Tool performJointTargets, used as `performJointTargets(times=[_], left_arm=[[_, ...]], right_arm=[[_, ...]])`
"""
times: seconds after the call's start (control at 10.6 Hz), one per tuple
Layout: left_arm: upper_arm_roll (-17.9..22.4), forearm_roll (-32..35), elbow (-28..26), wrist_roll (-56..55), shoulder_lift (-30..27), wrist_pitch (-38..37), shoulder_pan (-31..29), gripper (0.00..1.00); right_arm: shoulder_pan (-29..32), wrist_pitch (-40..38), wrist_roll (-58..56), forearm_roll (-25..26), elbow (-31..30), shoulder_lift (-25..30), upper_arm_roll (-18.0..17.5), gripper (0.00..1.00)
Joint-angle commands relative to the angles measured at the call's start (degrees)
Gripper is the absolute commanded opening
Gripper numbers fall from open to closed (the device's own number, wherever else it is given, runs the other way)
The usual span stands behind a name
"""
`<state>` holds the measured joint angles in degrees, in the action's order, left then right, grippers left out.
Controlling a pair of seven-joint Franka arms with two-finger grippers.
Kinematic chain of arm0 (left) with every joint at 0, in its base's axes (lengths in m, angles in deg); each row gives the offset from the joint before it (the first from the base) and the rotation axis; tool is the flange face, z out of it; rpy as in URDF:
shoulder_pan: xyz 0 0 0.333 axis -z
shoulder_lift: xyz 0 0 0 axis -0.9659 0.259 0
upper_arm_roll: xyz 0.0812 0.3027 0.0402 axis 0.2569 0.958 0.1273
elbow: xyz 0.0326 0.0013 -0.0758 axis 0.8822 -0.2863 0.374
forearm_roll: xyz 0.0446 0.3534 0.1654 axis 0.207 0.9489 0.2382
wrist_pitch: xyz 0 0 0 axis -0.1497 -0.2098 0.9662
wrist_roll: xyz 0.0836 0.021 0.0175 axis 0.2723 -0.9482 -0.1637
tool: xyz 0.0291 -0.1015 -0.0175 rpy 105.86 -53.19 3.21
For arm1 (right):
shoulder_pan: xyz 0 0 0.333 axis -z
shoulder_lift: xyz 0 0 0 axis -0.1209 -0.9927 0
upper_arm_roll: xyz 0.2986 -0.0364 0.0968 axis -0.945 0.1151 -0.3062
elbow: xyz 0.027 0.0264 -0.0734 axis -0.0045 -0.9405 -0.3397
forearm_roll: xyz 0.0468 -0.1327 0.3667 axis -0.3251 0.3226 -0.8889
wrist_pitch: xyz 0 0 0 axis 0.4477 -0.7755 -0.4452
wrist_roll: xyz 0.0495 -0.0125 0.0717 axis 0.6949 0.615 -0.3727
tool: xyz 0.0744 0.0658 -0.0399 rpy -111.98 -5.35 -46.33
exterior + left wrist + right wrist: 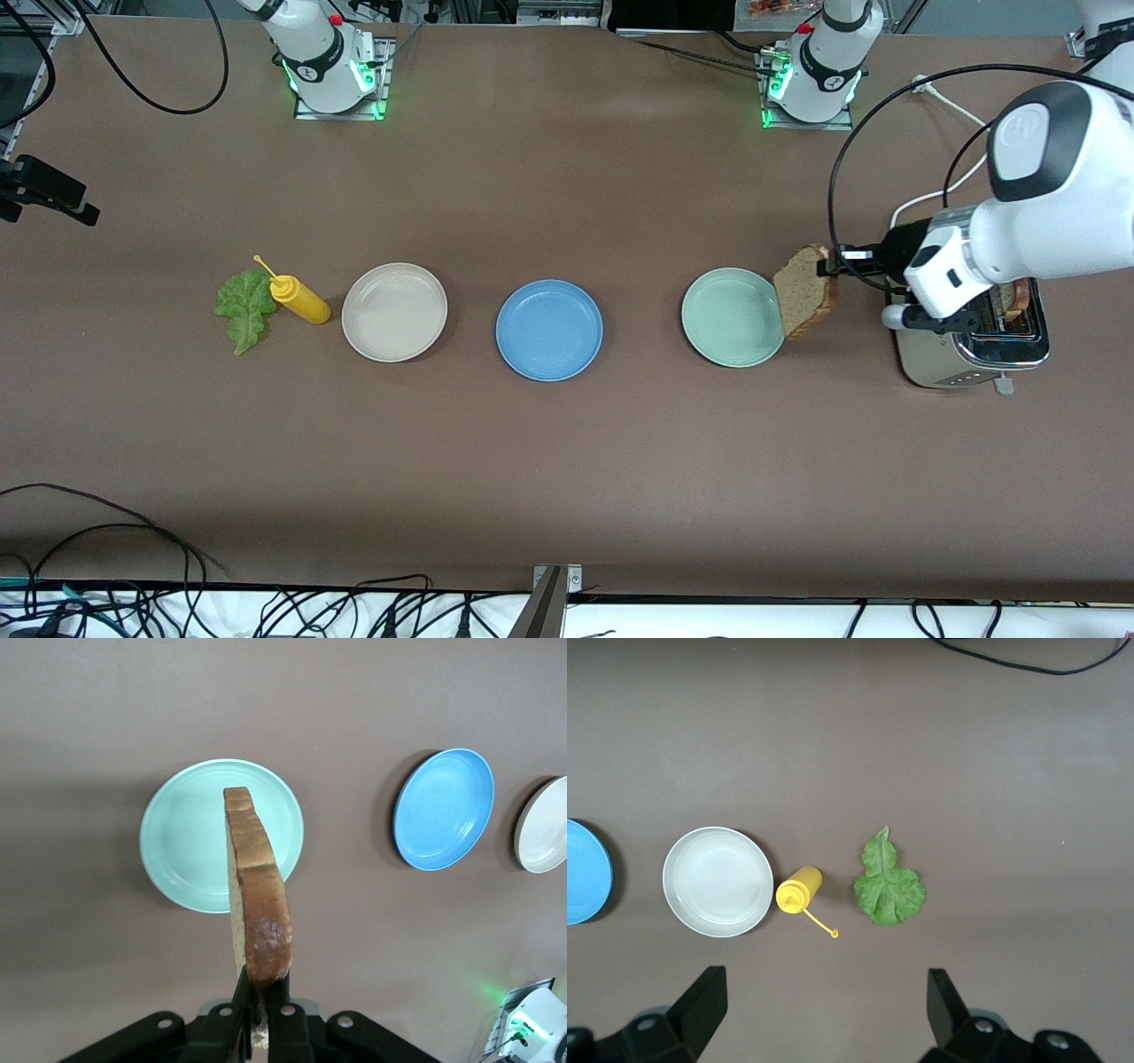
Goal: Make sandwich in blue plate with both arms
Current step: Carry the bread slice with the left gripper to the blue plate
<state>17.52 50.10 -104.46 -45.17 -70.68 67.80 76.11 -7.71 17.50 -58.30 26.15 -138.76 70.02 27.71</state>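
My left gripper [833, 263] is clamped on a bread slice [804, 290], held on edge at the right of the front frame, over the table beside the mint-green plate [731, 317]. In its wrist view the fingers [241, 1001] pinch the slice's crust low in the frame. The toaster [973, 341] sits at the far right with another slice in its slot. The blue plate [549, 330] lies centre frame. My right gripper [824, 1014] waits with jaws spread wide above the lettuce leaf [888, 889], yellow bottle [799, 889] and beige plate [718, 881].
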Motion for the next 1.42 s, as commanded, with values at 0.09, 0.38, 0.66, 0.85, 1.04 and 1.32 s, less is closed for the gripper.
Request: performJointTargets(times=[0.09,0.38,0.66,0.85,1.04,1.32], left_arm=[[-0.64,-9.51,0.62,-2.36,3.37,2.29,2.64,0.0],[-0.9,-12.58,1.06,-6.4,5.39,5.72,5.9,0.0],[-0.9,-17.07,1.06,-6.49,7.41,11.69,9.06,0.0],[-0.9,-19.11,1.15,-6.58,9.26,16.34,12.48,0.0],[-0.55,-20.59,4.12,-8.5,12.15,18.38,16.35,0.0],[0.24,-23.5,10.27,-13.85,17.16,20.65,20.75,0.0]], right_arm=[[0.24,-1.22,-0.61,0.0,1.31,-0.05,0.04,1.0],[0.24,-1.22,-0.52,0.0,1.31,-0.05,-0.04,1.0],[0.24,-1.22,-0.61,0.0,1.31,-0.05,-0.04,1.0],[0.24,-1.22,-0.61,0.0,1.31,-0.05,-0.04,1.0],[0.24,-1.22,-0.52,0.0,1.31,-0.05,-0.04,1.0],[0.24,-1.22,-0.52,0.0,1.31,-0.05,-0.04,1.0]])
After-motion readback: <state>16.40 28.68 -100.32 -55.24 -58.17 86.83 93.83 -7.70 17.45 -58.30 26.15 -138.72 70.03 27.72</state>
